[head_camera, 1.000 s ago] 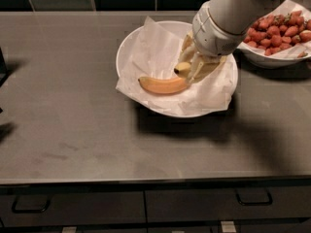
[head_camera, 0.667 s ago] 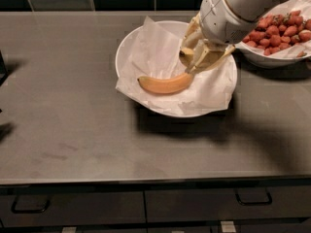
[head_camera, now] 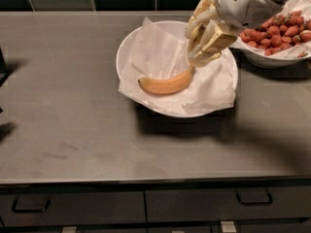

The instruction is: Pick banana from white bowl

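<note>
The white bowl (head_camera: 127, 47), lined with crinkled white paper, stands at the middle back of the counter. My gripper (head_camera: 200, 41) hangs over the bowl's right half, a little above the paper. It is shut on the pale yellow banana (head_camera: 208, 57), which shows only partly between the fingers. The banana's lower end is close to the tip of a shorter, curved orange-yellow banana (head_camera: 166, 85) that lies on the paper in the bowl.
A second white bowl (head_camera: 272, 59) full of red strawberries stands at the back right, just behind my arm. A dark tiled wall runs along the counter's back edge. Drawers with handles are below the front edge.
My gripper has risen from the bottom of the bowl and moved slightly right, taking the pale banana up with it. The orange-yellow banana has stayed in place.
</note>
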You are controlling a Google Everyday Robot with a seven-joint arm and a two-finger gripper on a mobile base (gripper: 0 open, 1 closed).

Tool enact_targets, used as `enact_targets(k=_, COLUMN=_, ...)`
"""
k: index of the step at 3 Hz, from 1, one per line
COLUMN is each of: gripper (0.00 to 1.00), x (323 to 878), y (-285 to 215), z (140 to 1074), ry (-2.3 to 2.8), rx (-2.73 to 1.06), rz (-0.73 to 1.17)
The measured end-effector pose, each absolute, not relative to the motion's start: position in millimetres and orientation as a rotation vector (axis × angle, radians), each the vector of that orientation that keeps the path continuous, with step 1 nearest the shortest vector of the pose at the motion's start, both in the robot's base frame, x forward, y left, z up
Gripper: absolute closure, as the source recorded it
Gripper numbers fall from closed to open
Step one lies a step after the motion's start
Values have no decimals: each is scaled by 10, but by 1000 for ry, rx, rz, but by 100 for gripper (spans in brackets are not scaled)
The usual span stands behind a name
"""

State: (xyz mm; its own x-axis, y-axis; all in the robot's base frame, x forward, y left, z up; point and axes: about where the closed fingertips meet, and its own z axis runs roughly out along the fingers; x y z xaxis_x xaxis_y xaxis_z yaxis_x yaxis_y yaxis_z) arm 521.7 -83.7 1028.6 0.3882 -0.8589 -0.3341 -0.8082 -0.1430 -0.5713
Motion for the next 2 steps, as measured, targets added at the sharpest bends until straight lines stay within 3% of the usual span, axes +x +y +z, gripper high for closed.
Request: enact_targets(k=2, gripper=100, x=4864, y=-1057, z=10398, ry=1537, rx=-1770, rz=42)
